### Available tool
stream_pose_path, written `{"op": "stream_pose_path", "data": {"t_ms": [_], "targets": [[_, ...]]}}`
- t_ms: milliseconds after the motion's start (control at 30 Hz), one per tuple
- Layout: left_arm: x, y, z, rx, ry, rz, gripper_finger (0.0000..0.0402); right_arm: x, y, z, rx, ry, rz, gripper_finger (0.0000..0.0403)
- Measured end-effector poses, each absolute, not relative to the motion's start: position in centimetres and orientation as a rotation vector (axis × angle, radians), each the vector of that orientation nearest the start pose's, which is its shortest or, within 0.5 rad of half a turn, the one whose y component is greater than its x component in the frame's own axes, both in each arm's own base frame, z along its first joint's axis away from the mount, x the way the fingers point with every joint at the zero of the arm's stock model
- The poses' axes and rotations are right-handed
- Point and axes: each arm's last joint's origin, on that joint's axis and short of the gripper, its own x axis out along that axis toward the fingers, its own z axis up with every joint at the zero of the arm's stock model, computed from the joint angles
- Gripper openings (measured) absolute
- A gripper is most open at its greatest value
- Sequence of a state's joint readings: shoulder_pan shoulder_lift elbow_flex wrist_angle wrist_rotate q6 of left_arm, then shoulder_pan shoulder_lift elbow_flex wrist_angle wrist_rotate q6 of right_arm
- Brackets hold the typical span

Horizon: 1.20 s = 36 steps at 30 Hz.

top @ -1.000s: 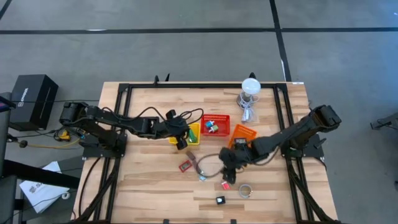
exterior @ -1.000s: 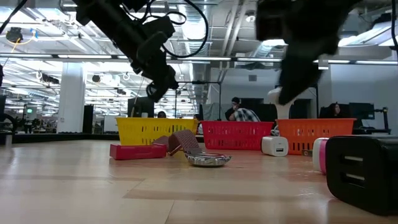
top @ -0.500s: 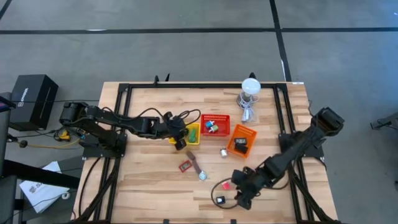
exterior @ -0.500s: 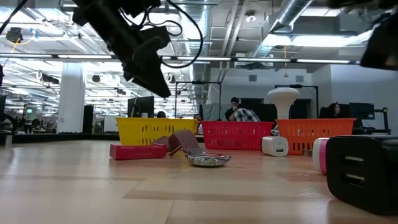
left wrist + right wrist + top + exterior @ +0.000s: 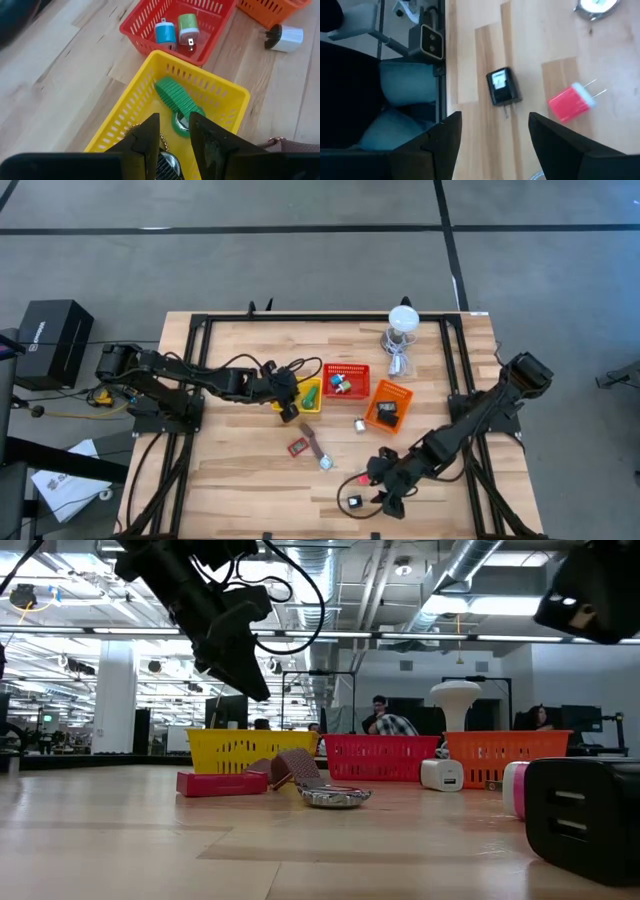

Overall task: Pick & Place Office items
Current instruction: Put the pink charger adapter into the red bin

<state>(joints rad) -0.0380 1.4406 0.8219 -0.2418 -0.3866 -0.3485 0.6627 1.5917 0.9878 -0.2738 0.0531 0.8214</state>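
- Two dark robot arms reach over a pale wooden table (image 5: 240, 490) seen from above, one from each side.
- On the left, the left gripper (image 5: 173, 142) hangs over the yellow plastic mesh basket (image 5: 309, 394), its fingers parted by a narrow gap with nothing between them.
- Inside that basket lie a ridged green strip (image 5: 176, 95), a round green piece (image 5: 181, 123) and, right under the fingers, something silvery on a fine chain (image 5: 166, 161).
- Just right of it, touching, stands the red mesh basket (image 5: 346, 381) with a blue plug adapter (image 5: 165, 33) and a green plug adapter (image 5: 188, 25) inside.
- Next comes the orange mesh basket (image 5: 389, 406), holding a dark item, with a white plug adapter (image 5: 358, 424) on the wood just beside it.
- In front of the yellow basket lie a flat red block (image 5: 298, 447) and a brown strip (image 5: 314, 444) ending in a shiny round piece (image 5: 327, 463).
- Near the front edge, the right gripper (image 5: 494, 137) hovers with fingers about half open and empty, above a small black charger (image 5: 501, 86) and a red plug adapter (image 5: 571, 102) lying near each other but apart.
- At the back right stands a white-topped object with a coiled cable (image 5: 402, 320).
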Motion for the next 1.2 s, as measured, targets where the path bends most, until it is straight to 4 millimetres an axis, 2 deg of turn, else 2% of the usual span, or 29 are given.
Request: {"op": "stream_pose_path", "data": {"t_ms": [200, 400, 667, 1000, 1200], "targets": [[28.4, 0.0, 20.2, -0.149, 0.75, 0.465, 0.01, 26.3, 18.7, 20.3, 0.465, 0.988, 0.149, 0.0221], [28.5, 0.0, 20.3, -0.153, 0.735, 0.464, 0.01, 27.1, 17.6, 20.3, 0.711, 0.996, -0.011, 0.0221], [28.5, 0.0, 20.3, -0.155, 0.728, 0.463, 0.01, 27.2, 17.3, 20.3, 0.908, 1.009, -0.132, 0.0221], [28.6, 0.0, 20.4, -0.156, 0.719, 0.462, 0.01, 27.1, 17.4, 20.3, 0.922, 1.016, -0.129, 0.0221], [28.7, 0.0, 20.5, -0.156, 0.712, 0.461, 0.01, 27.1, 16.9, 20.0, 0.939, 1.039, -0.189, 0.0221]]}}
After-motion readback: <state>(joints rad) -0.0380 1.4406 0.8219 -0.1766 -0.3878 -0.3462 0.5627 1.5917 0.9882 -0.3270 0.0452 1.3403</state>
